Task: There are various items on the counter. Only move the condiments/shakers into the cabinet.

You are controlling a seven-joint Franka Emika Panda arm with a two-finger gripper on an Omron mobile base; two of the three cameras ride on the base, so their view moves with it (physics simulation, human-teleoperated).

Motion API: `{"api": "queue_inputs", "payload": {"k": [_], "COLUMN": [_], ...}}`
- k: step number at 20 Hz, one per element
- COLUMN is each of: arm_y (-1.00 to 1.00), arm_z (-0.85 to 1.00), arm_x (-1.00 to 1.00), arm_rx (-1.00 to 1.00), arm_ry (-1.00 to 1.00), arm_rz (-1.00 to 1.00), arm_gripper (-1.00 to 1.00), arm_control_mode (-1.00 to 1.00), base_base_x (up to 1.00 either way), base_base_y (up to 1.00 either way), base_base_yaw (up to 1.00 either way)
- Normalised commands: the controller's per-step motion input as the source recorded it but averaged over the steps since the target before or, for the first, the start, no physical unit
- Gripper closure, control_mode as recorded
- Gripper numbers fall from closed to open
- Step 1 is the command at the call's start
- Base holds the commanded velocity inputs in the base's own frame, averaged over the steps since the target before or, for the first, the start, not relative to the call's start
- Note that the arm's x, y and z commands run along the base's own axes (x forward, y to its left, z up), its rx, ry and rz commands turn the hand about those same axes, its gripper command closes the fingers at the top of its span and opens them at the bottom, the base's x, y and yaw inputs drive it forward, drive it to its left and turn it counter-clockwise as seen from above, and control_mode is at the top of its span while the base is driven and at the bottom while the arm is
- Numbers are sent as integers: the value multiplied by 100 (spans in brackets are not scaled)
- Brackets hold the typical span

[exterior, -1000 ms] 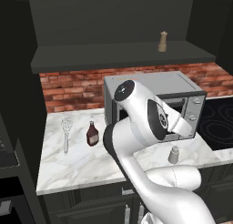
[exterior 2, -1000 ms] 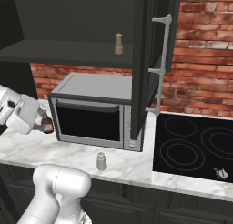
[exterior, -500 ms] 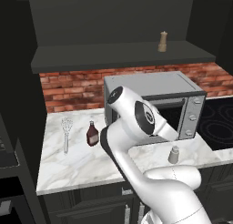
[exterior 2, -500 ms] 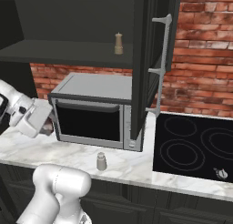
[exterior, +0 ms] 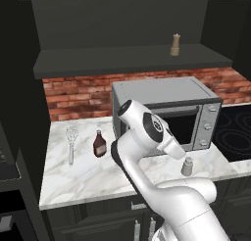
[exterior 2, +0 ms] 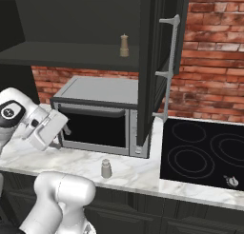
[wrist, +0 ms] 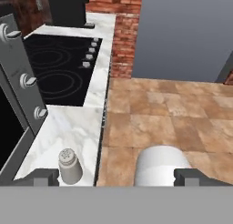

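Note:
The pale grey shaker [exterior: 187,166] [exterior 2: 106,169] [wrist: 70,165] stands on the marble counter [exterior: 98,174] [exterior 2: 138,173] [wrist: 77,127] near its front edge, in front of the microwave. My gripper [exterior: 176,151] [exterior 2: 63,129] [wrist: 116,176] hangs open and empty just above and beside it. In the hand view the shaker sits low, close to the left fingertip [wrist: 43,175]. The dark red-brown bottle [exterior: 99,144] stands at the left next to the wire whisk [exterior: 71,143]. The tan pepper mill [exterior: 175,44] [exterior 2: 124,45] stands on the dark cabinet's shelf [exterior: 122,61] [exterior 2: 71,54].
A steel microwave [exterior: 166,112] [exterior 2: 100,114] stands against the brick wall behind the shaker. The black stovetop [exterior 2: 205,152] [wrist: 59,68] lies to the right. An open dark cabinet door [exterior 2: 152,62] with a long handle hangs above the microwave's right end.
My hand has dropped lower in front of the microwave and come closer to the shaker, jaws still wide. The bottle, whisk, shaker and pepper mill have not moved.

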Motion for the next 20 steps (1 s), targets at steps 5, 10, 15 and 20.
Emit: {"api": "queue_inputs", "payload": {"k": [5,10,15,20], "arm_y": [-20,-14,-4,-2], "arm_z": [-42,-40,-28,-25], "arm_x": [24,20,26,27], "arm_rx": [-7,-8,-7,-5], "arm_ry": [-1,0,0,0], "arm_rz": [-6,-4,-5,-8], "arm_gripper": [-100,-100,-100,-100], "arm_control_mode": [-100,-100,-100,-100], "base_base_x": [0,0,0,0], "base_base_y": [0,0,0,0], "base_base_yaw": [0,0,0,0]}}
